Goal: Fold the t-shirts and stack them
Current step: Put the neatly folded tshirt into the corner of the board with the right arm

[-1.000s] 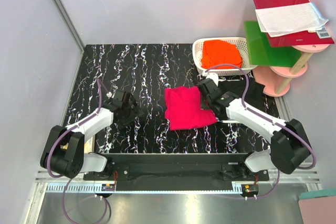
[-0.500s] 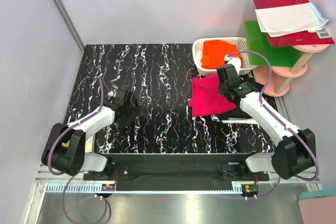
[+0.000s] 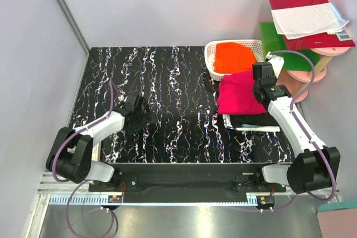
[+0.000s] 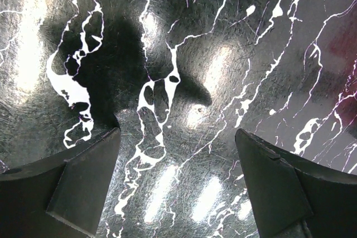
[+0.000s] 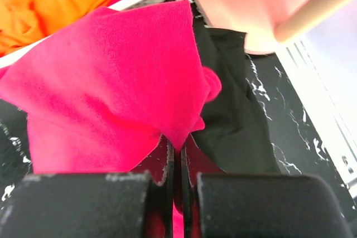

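The middle and left of the worktop (image 3: 167, 82) lie open from the near edge to the back wall (image 3: 184, 9), with room for a wide sweep. The only thing there is the left pincer (image 3: 139, 116), low over the surface, with bare worktop between its spread fingers (image 4: 83, 182). The left wall (image 3: 33, 71) bounds that side.

The right side is crowded. A white basket (image 3: 211, 54) heaped with an orange shirt (image 3: 234, 57) fills the far right corner. Just in front of it a pink shirt (image 3: 237, 93) hangs pinched in the right pincer (image 5: 175, 154), above a black shirt (image 3: 251, 120) lying flat. Past the right edge, a pink stand (image 3: 298, 85) and a green board (image 3: 273, 37) block that flank.
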You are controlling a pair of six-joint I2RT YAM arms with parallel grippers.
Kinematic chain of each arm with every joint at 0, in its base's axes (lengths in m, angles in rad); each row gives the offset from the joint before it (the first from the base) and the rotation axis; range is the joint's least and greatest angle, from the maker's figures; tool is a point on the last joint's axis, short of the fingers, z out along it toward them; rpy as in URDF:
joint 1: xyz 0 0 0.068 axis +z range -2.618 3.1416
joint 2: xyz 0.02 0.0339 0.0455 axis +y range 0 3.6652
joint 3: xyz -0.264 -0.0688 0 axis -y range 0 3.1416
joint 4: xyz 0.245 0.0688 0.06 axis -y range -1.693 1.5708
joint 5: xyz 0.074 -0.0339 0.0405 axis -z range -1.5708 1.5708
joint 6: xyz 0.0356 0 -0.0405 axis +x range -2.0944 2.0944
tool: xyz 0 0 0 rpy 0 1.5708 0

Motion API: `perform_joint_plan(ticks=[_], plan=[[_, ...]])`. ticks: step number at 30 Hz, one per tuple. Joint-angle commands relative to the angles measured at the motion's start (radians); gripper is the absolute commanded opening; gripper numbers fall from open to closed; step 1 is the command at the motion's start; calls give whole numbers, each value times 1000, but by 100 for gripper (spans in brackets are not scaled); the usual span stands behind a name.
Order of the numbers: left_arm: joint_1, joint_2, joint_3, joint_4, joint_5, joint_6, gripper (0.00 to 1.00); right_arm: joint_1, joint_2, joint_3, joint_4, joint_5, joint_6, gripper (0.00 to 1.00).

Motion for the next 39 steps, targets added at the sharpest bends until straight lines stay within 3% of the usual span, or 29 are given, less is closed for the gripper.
perform_joint_plan(ticks=[1, 9, 16, 33, 39], plan=[[-12, 38, -13, 1, 7, -3, 92, -28, 17, -3, -7, 113, 52, 0], [-47, 79, 46, 1, 27, 1, 92, -103, 164, -159, -1, 70, 167, 2], [-124, 116, 137, -3, 29, 1, 91, -187, 250, -175, 50, -26, 203, 1], [-254, 282, 322, -34, 29, 1, 91, -186, 1, -60, 39, 91, 106, 0], [-285, 328, 360, -36, 30, 6, 91, -215, 109, -52, 41, 180, 112, 1]])
